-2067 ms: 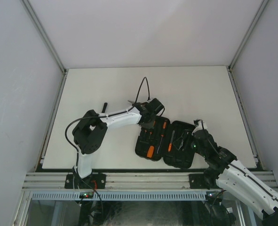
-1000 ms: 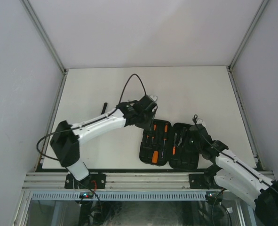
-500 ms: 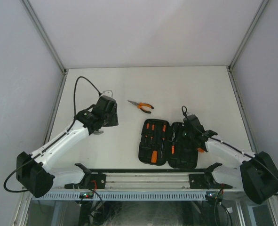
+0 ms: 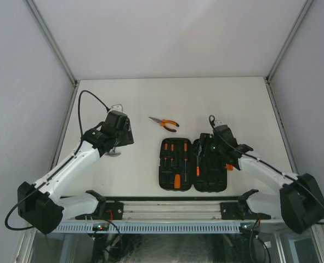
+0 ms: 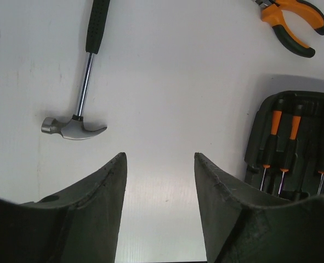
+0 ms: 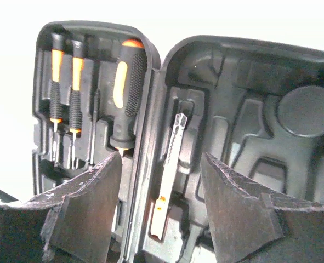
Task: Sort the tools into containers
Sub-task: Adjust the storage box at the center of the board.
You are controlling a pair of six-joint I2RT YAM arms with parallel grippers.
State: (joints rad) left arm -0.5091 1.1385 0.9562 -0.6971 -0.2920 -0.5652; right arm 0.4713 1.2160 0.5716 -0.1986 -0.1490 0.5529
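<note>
Black tool case [image 6: 244, 126], lid laid flat, with orange-handled screwdrivers [image 6: 63, 82] slotted inside, lies just beyond the right gripper [image 6: 160, 159], fingers spread and empty; the left gripper [image 5: 159, 156], likewise spread, is near a hammer [image 5: 82, 93].

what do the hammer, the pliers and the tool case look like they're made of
Hammer: shiny grey head and shaft, likely polished steel; matte black grip, probably rubber or plastic.
Pliers: orange-and-black handles with a soft sheen, apparently plastic or rubber sleeves.
Case: matte black with moulded slots, looks like plastic.
</note>
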